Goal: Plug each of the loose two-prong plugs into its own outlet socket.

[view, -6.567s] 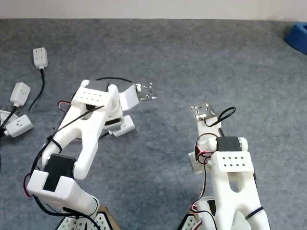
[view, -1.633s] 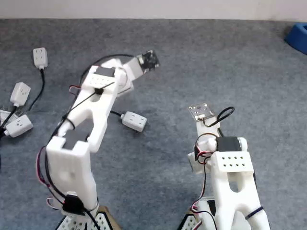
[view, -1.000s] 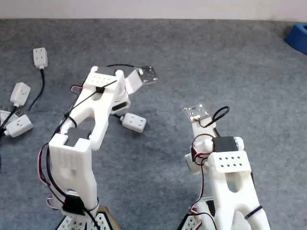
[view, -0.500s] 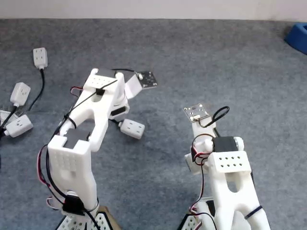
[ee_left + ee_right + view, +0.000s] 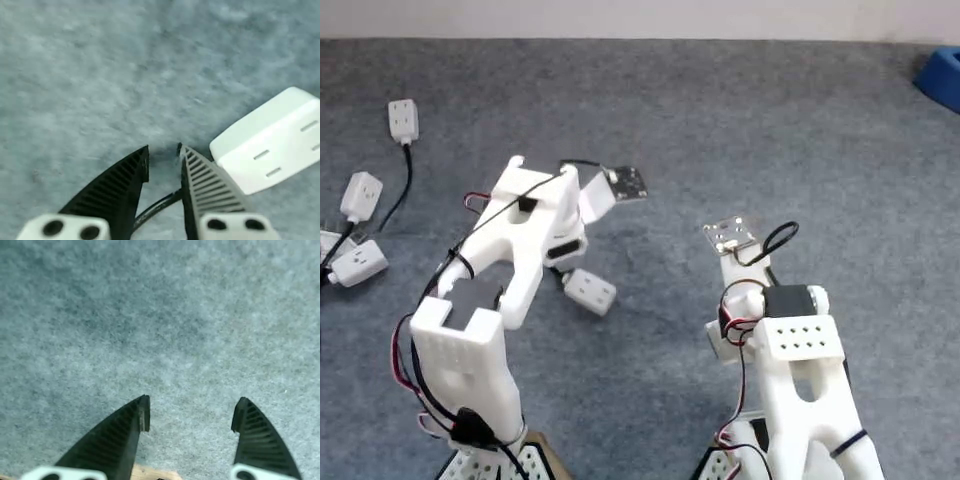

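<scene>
The left gripper [image 5: 164, 155] has its jaws drawn in to a narrow slit, with a black cable [image 5: 156, 206] lying loose between them. A white outlet socket block [image 5: 267, 142] lies flat on the grey desk [image 5: 770, 130] just beside one finger, left of centre in the high view. The right gripper [image 5: 192, 412] is spread wide with nothing in it, over bare desk right of centre, and more white outlet blocks [image 5: 362, 195] with black cords lie at the left edge of the high view, well apart from both arms.
</scene>
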Controlling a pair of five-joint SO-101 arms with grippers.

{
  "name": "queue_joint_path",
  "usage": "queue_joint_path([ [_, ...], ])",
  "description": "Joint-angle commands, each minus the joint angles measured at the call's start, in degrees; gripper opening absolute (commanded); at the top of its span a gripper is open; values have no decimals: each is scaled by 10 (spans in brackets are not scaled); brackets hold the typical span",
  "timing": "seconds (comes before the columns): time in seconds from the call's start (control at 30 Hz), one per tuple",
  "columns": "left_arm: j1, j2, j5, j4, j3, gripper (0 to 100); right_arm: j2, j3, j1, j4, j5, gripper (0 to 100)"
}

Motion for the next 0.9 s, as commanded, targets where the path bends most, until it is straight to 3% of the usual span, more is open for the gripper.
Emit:
queue_joint_path([
  [0.0,30,-70,5,-5,94,136,-7,-2,-6,0,7,271],
  [0.2,26,-133,11,-94,151,139,-7,-2,-6,0,7,271],
  [0.3,-22,-132,65,-136,111,140,-7,-2,-4,0,7,271],
  [0.4,-94,-132,116,-155,44,140,-7,-2,-4,0,7,271],
  [0.53,-230,-129,265,-161,-80,140,-7,-2,-4,1,7,271],
  [0.87,-554,76,278,-84,-368,140,-7,-2,-4,2,7,271],
])
